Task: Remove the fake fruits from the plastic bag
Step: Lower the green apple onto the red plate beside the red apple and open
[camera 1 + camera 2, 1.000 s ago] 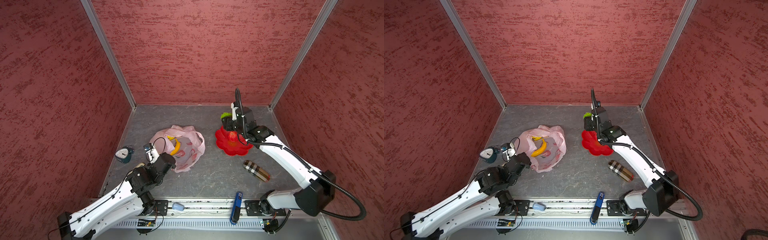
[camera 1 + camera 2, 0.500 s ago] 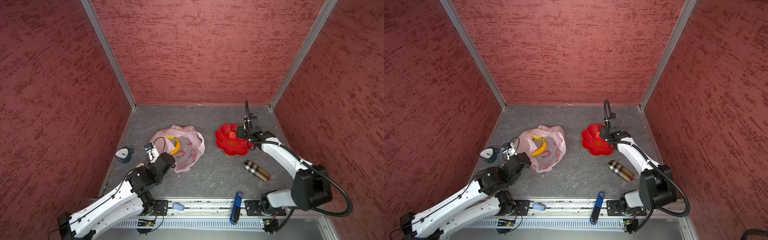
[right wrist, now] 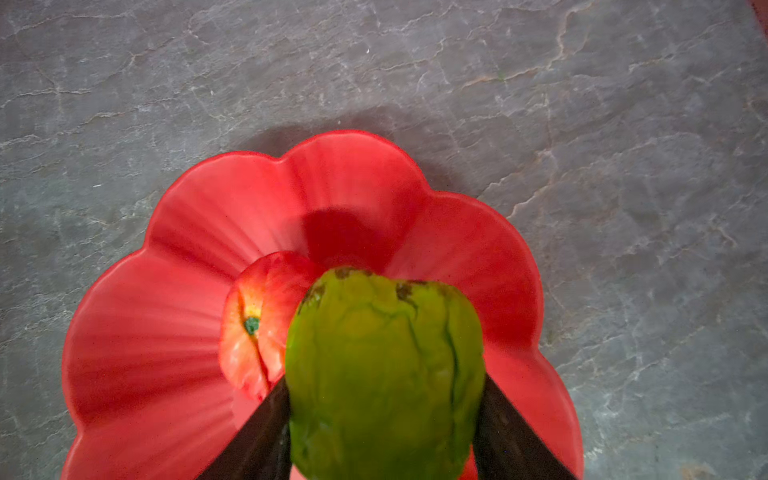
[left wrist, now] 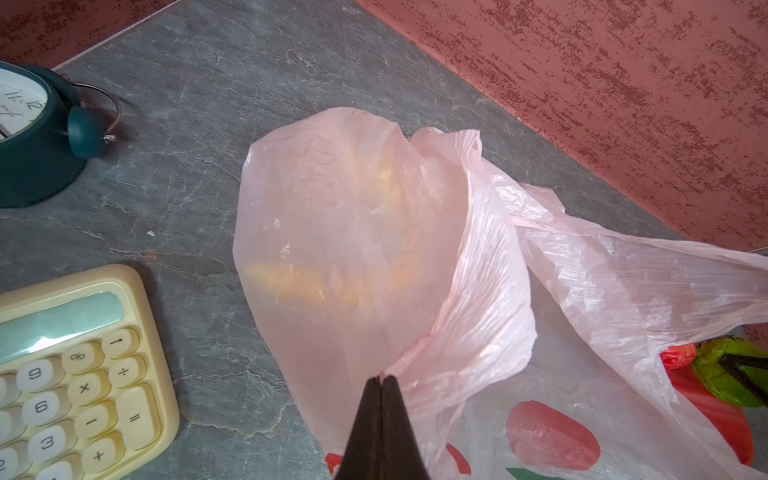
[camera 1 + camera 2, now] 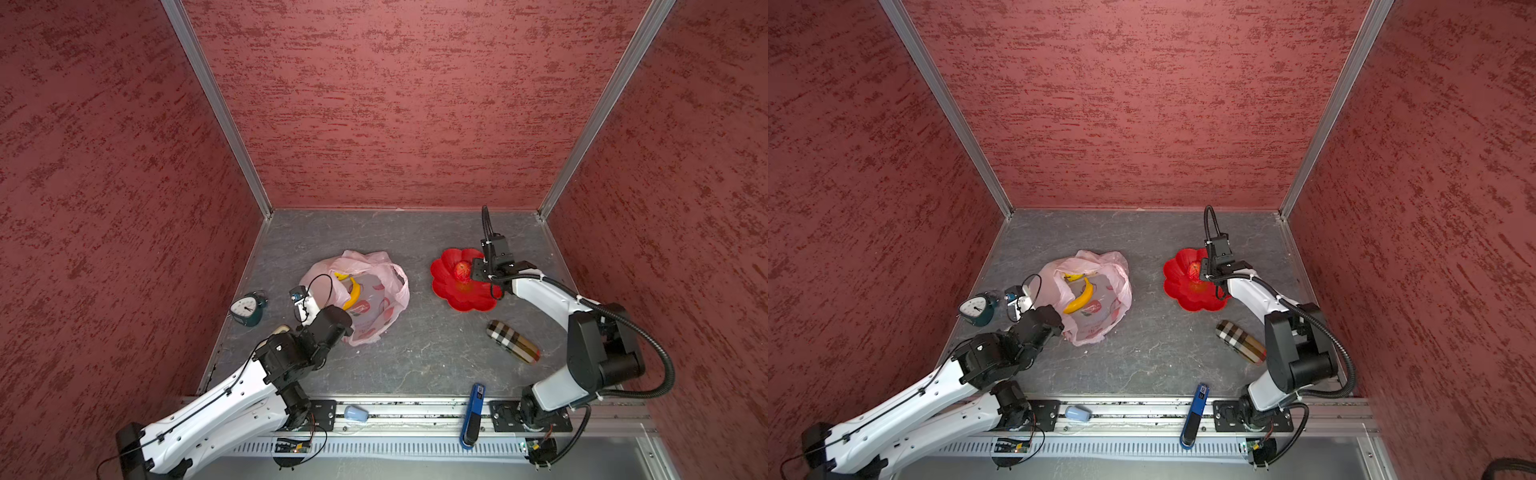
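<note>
The right claw (image 3: 384, 388) had dropped low over the red dish (image 3: 187, 291), jaws clamped on the green fruit (image 3: 384, 332), just beside the red apple (image 3: 253, 328) already lying there, so a second fruit looked nearly delivered. The left claw (image 4: 380, 380) stayed pinched together on the plastic bag (image 4: 353, 249), the banana (image 5: 1081, 297) inside just beyond its tips

We note a dark green alarm clock (image 5: 248, 308) near the left edge of the grey table (image 5: 415, 345), with a cream calculator (image 4: 70, 374) near it. A red flower-shaped dish (image 5: 446, 291) sits toward the right. A checked case (image 5: 513, 341) lies nearer the front, apart from the dish.
</note>
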